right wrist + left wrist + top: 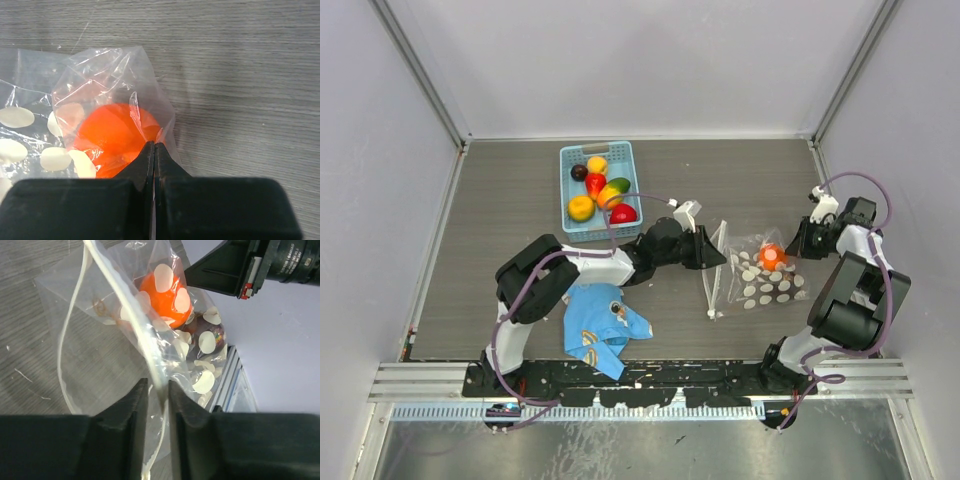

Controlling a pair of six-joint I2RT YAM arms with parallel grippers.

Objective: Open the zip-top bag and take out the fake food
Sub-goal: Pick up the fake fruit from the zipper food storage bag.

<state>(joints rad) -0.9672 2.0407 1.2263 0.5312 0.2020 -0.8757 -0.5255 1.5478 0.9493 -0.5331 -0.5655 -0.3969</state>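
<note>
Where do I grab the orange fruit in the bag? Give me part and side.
Probably grip the orange fruit across its round middle, entering through the bag's open mouth, whose lip the left hand pinches. Film wraps every other side, and the fruit sits deep by the closed corner that the right hand pinches.

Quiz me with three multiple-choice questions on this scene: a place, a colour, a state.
1. Where is the basket? A. left of the bag, farther back; B. right of the bag; C. under the bag.
2. What colour is the bright fruit in the bag? A. green; B. blue; C. orange.
3. How are the right jaws? A. wide open; B. shut on the bag; C. shut on the basket.
A: the top view shows it up and left of the bag. C: both wrist views show orange through the film. B: the right wrist view shows them pinching a corner.
</note>
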